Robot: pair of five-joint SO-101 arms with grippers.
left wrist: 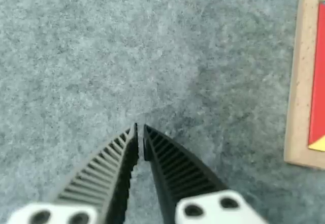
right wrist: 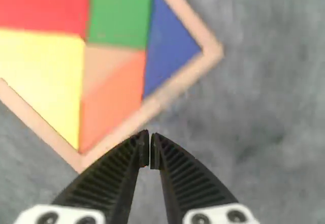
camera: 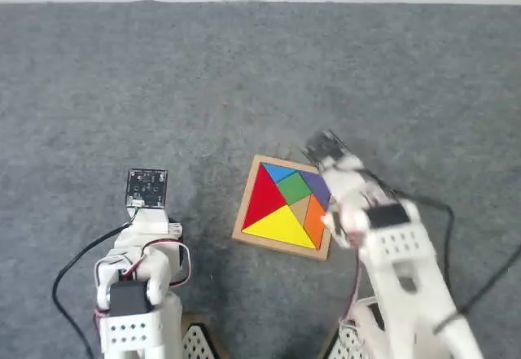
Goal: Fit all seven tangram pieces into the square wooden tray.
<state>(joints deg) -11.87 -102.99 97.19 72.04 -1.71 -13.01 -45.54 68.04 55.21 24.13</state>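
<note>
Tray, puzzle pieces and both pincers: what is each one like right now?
wooden tray: flat on the mat, holding pieces.
tangram pieces: flat inside the tray; tan patch, piece or gap unclear.
left pincer: shut, empty, over the mat.
right pincer: shut, empty, by the tray's edge.

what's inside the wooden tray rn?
Lying flat in the tray: red piece, yellow piece, blue piece, green piece, purple piece, orange piece. Tan triangle between green and orange: piece or bare floor, cannot tell. Right arm covers part of the tray's edge in the high view.
</note>
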